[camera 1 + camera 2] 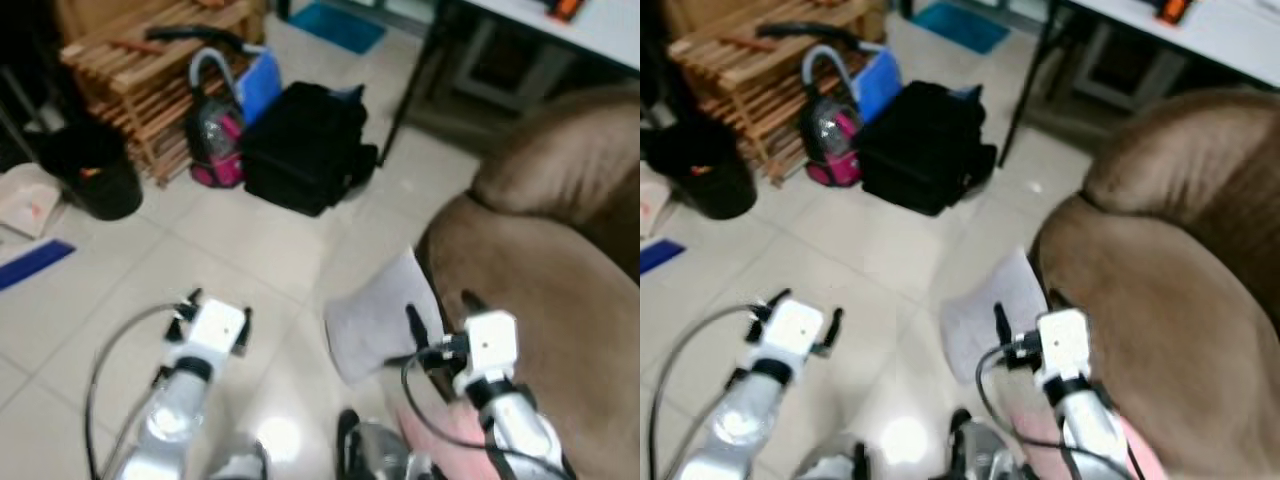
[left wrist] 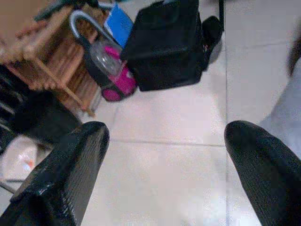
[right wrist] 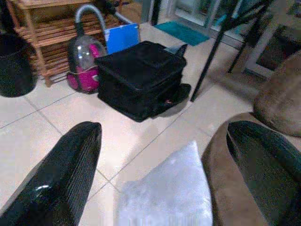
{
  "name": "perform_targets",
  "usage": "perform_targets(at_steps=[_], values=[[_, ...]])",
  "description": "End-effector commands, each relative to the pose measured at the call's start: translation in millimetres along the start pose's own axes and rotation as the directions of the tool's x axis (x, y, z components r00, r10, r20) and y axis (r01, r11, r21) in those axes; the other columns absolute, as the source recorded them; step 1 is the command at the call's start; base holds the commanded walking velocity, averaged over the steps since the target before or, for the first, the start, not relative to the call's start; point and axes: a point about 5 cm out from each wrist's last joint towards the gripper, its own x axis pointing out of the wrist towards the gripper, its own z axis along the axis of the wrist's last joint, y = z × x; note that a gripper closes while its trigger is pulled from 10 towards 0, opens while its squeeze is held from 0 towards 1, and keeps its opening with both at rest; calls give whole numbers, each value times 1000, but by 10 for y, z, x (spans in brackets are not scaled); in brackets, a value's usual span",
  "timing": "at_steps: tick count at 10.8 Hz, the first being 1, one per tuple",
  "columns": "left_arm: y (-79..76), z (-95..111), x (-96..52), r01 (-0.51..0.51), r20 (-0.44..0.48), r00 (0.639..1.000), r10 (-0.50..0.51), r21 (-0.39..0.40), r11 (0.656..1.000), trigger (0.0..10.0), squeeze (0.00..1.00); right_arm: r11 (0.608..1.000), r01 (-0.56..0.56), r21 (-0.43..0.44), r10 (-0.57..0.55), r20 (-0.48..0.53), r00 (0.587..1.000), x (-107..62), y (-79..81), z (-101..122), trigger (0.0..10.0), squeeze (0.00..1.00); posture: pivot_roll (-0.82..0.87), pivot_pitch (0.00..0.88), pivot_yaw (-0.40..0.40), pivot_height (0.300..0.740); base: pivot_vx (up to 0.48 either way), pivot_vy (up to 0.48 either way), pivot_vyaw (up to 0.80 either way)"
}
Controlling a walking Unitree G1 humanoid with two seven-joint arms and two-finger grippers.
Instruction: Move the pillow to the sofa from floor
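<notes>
A pale grey pillow (image 1: 372, 318) stands on the tiled floor, leaning against the front of the brown sofa (image 1: 545, 265). My right gripper (image 1: 440, 312) hovers over the pillow's upper edge where it meets the sofa. It is open, and in the right wrist view the pillow (image 3: 169, 188) lies ahead between the wide-spread fingers (image 3: 61, 179), not held. My left gripper (image 1: 218, 306) is open over bare tiles to the left of the pillow. In the left wrist view its fingers (image 2: 70, 165) are far apart with nothing between them, and the pillow (image 2: 288, 110) lies to one side.
A black bag (image 1: 305, 145), a pink vacuum cleaner (image 1: 215, 140), a wooden rack (image 1: 150, 70) and a black bin (image 1: 95, 180) stand further off on the floor. A dark table leg (image 1: 410, 85) rises beside the sofa under a white table (image 1: 560, 25).
</notes>
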Motion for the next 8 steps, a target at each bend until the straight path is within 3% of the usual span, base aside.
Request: perform_targets(at_steps=[1, 4, 8], values=[[-88, 4, 4, 51, 9, 999, -51, -18, 999, 10000, 0, 1000, 26, -7, -27, -18, 999, -40, -73, -12, 10000, 0, 77, 237, -79, 740, 0, 0, -569], [-110, -20, 14, 78, 0, 997, -78, -7, 997, 10000, 0, 1000, 28, -1, -28, -26, 999, -37, -63, -12, 10000, 0, 75, 240, -77, 740, 0, 0, -577], [-151, -46, 38, 103, -19, 994, -103, 25, 994, 10000, 0, 1000, 22, -11, -22, -26, 999, -43, -52, 2, 10000, 0, 67, 227, -75, 740, 370, -226, -581]])
